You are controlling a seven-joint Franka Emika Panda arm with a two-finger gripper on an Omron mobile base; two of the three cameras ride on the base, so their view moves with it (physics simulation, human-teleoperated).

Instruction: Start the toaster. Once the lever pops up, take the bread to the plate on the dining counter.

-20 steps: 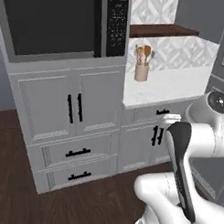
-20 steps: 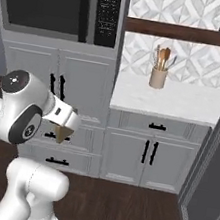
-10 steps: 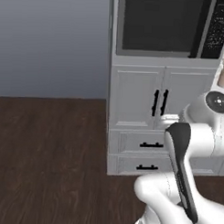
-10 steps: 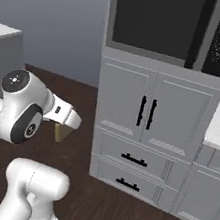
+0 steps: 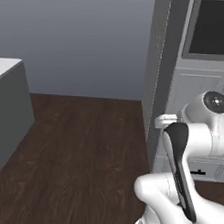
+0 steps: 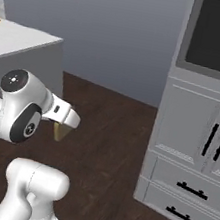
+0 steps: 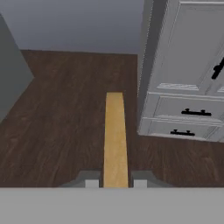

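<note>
- The room: a dark wood floor [image 5: 80, 149] runs between a tall grey cabinet stack [image 6: 197, 147] with a dark built-in oven window and black handles, and the corner of the dining counter [image 6: 27, 42] at the far left of the right base view.
- The arm is tucked close over the base, so the step in hand looks like the carry toward that counter.
- The gripper [image 7: 115, 181] has its fingers [image 7: 91, 181] drawn in narrow, pinching the bread [image 7: 114, 140] edge-on; the slice juts straight out ahead.
- To do this well: keep the pinch steady, hold the slice level, and steer wide of the cabinet corner just beside it.
- A sliver of orange at the counter's far edge may be the plate; too little shows to tell.
</note>
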